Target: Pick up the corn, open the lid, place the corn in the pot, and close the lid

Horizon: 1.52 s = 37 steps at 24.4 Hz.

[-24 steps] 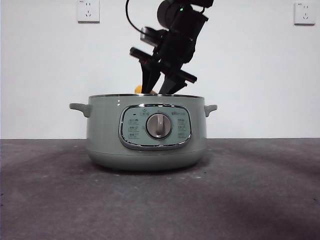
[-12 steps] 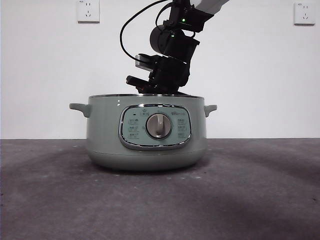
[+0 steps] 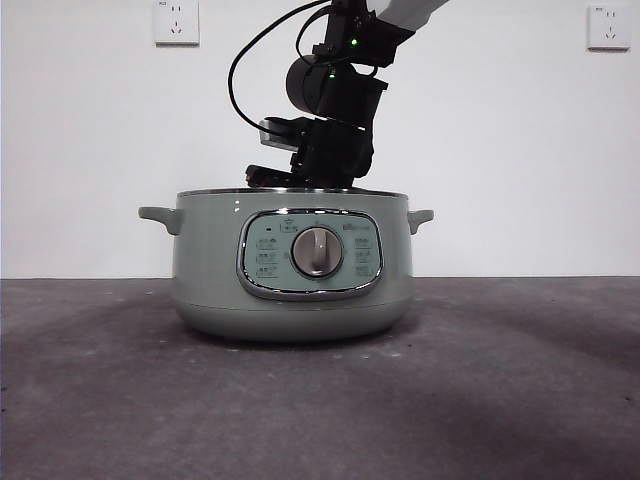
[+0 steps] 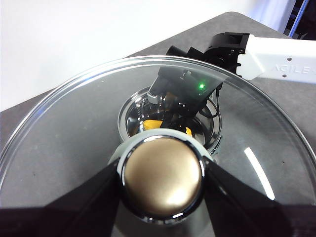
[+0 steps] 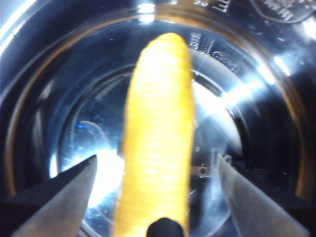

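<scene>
The right gripper [image 5: 157, 197] is sunk inside the pot [image 3: 292, 265], its jaws spread wide on either side of the corn [image 5: 158, 143] with a clear gap to each, so the cob is not clamped; the corn lies in the shiny steel bowl. From the front, this arm drops behind the pot's rim and the jaws are hidden. The left gripper [image 4: 160, 180] pinches the knob of the lid [image 4: 74, 118], holding the glass lid well above the open pot. Two wall sockets [image 3: 177, 21] sit behind.
</scene>
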Tool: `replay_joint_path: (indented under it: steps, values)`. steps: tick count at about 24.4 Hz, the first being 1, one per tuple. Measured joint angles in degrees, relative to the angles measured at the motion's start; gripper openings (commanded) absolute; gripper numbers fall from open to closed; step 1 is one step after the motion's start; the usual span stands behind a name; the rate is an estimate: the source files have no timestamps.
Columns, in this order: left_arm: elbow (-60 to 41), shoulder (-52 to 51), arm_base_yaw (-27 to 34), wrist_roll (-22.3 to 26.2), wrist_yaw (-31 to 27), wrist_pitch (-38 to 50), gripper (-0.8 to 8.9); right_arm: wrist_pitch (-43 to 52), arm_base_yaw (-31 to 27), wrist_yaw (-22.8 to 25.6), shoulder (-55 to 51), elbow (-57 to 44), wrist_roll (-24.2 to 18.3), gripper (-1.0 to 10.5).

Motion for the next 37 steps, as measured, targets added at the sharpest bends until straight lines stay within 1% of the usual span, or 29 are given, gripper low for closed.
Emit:
replay_joint_path:
  steps: [2,6,7,8,9,10,11,16,18,20,23,29,32,37]
  values:
    - [0.0,0.4,0.0,0.0,0.0,0.0,-0.09,-2.5,0.0,0.4,0.0,3.0,0.0,4.1]
    - [0.0,2.0,0.0,0.0,0.0,0.1,-0.09,-12.0,0.0,2.9,-1.9,21.0,0.4,4.0]
    - [0.0,2.5,0.0,0.0,0.0,0.3,-0.09,-14.6,0.0,4.2,-2.2,25.4,0.8,3.3]
    - [0.0,3.1,0.0,0.0,0.0,1.0,-0.09,-16.5,0.0,6.2,-2.4,29.8,1.2,2.3]
    - [0.0,3.8,0.0,0.0,0.2,2.0,-0.09,-16.5,-0.2,6.7,-3.0,32.4,1.7,1.1]
    - [0.0,4.5,0.0,0.0,0.9,2.6,-0.09,-16.5,-0.3,6.8,-3.8,33.0,1.8,0.3]
    - [0.0,5.3,0.0,0.0,1.8,3.1,-0.09,-16.5,-0.4,6.9,-5.2,33.1,1.8,-0.2]
    - [0.0,11.0,-0.4,0.0,2.7,6.1,-0.09,-16.5,-0.5,6.8,-12.3,33.0,1.8,-0.1]
    - [0.0,13.7,-0.9,0.0,2.4,8.1,-0.09,-16.5,-0.5,6.7,-17.4,31.1,1.8,-0.1]
    - [0.0,16.4,-1.9,0.0,2.5,10.8,-0.09,-16.5,-0.5,6.7,-24.0,26.9,1.4,-0.1]
    - [0.0,20.6,-4.2,0.0,2.6,15.5,-0.09,-16.5,-0.5,6.7,-36.0,16.2,0.3,-0.1]
    - [0.0,26.8,-7.0,0.0,2.7,22.0,-0.09,-16.5,-0.5,6.7,-53.3,-3.0,-1.2,-0.1]
    - [0.0,29.7,-8.0,0.0,2.6,24.7,-0.09,-16.5,-0.5,6.7,-61.7,-10.9,-1.4,-0.1]
    - [0.0,34.8,-8.9,0.0,2.6,28.8,-0.08,-16.5,-0.5,6.9,-74.3,-19.5,-1.3,-0.1]
